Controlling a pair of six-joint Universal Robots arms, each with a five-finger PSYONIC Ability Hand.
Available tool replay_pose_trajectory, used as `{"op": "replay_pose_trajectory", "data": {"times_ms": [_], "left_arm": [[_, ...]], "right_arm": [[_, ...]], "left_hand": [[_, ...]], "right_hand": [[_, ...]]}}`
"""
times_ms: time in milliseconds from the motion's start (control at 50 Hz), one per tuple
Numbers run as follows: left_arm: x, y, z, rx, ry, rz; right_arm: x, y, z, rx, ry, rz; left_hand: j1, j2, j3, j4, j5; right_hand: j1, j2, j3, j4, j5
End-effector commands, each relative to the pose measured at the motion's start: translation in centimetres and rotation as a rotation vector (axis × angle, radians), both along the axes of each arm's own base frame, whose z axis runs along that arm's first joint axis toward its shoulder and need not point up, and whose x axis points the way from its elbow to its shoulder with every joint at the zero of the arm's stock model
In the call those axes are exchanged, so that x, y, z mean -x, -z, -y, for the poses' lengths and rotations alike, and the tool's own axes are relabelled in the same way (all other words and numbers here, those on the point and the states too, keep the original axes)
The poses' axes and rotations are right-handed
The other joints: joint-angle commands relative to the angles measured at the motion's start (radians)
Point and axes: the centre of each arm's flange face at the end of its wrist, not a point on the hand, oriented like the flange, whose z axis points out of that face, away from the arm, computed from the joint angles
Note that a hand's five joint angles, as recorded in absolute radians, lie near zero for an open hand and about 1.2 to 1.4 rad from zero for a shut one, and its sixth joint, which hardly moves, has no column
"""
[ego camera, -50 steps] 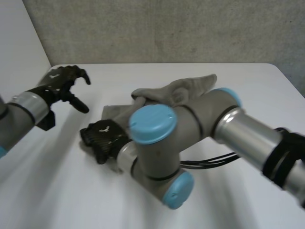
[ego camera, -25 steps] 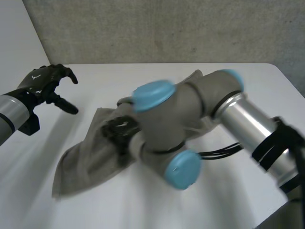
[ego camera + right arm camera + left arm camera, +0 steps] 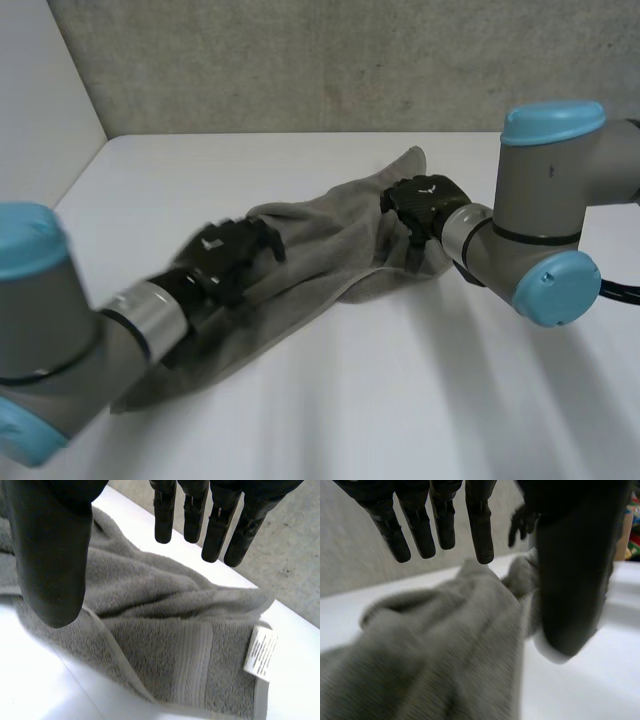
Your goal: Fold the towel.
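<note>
I see the grey towel (image 3: 320, 245) bunched on the worktop (image 3: 400, 400), running 7 to 1 o'clock. The left hand (image 3: 225, 255) is over its middle, the right hand (image 3: 425, 200) at its 1 o'clock end; both hands' fingers (image 3: 165, 515) are straight, holding nothing.

white table (image 3: 420, 400) carries one grey towel (image 3: 320, 250) (rumpled, lying slantwise across its middle).

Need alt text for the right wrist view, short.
The robot's right hand hangs open, fingers straight, over a rumpled grey towel on the white table. A white label sits at the towel's hemmed edge.
</note>
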Motion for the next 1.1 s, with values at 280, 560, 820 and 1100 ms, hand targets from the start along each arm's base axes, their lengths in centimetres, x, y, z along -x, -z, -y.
{"op": "replay_pose_trajectory", "data": {"times_ms": [280, 560, 820, 1100], "left_arm": [[6.0, 5.5, 0.9, -0.018, -0.016, 0.102], [5.7, 7.8, 2.5, -0.037, -0.074, 0.142], [4.4, 7.7, 4.2, -0.038, -0.126, 0.142], [3.9, 7.9, 4.5, -0.042, -0.139, 0.155]], "right_arm": [[1.5, 3.1, -0.3, -0.042, 0.021, -0.021], [1.9, 3.2, 0.0, -0.039, 0.032, -0.018], [2.0, 3.3, 0.0, -0.044, 0.032, -0.020], [1.9, 3.4, -0.1, -0.046, 0.031, -0.022]], "left_hand": [[-0.020, -0.021, -0.022, -0.025, 0.009], [-0.020, -0.021, -0.022, -0.025, 0.009], [-0.020, -0.021, -0.022, -0.025, 0.009], [-0.023, -0.024, -0.025, -0.028, 0.006]], "right_hand": [[-0.040, -0.028, -0.013, -0.004, 0.006], [-0.045, -0.034, -0.019, -0.010, 0.000], [-0.051, -0.040, -0.025, -0.016, -0.006], [-0.051, -0.040, -0.025, -0.016, -0.006]]}}
